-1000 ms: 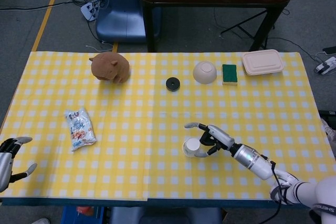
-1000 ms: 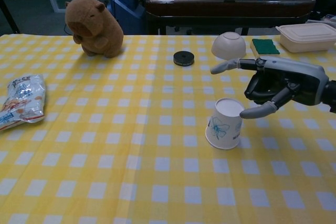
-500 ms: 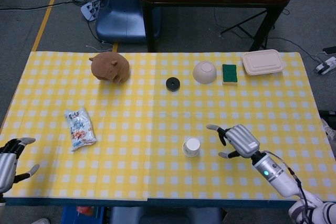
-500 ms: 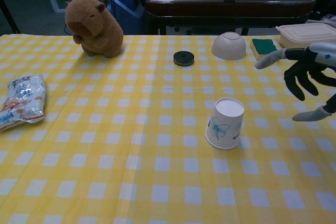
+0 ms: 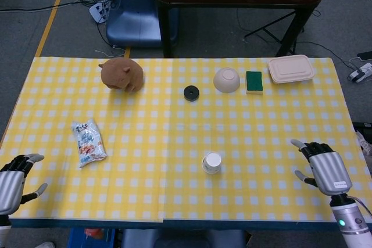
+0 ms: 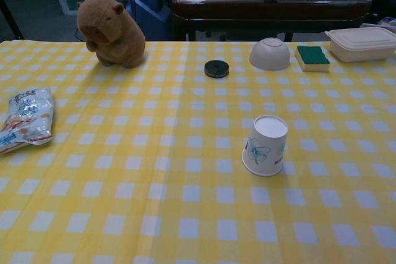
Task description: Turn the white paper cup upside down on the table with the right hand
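The white paper cup (image 5: pixel 212 162) (image 6: pixel 266 145), printed with a blue flower, stands upside down on the yellow checked tablecloth (image 5: pixel 174 132), its base up and its rim on the cloth. My right hand (image 5: pixel 326 167) is far to the cup's right near the table's front right corner, fingers apart and holding nothing. At the front left corner my left hand (image 5: pixel 13 176) is open and empty too. Neither hand appears in the chest view.
A brown capybara plush (image 5: pixel 122 74) sits at the back left, a snack bag (image 5: pixel 88 142) at the left. Along the back stand a black disc (image 5: pixel 191 92), an upturned bowl (image 5: pixel 226 79), a green sponge (image 5: pixel 254 82) and a lidded food box (image 5: pixel 291 68).
My right hand has let go of the cup and drawn away to the right, leaving the chest view. The cup stays upside down where it was.
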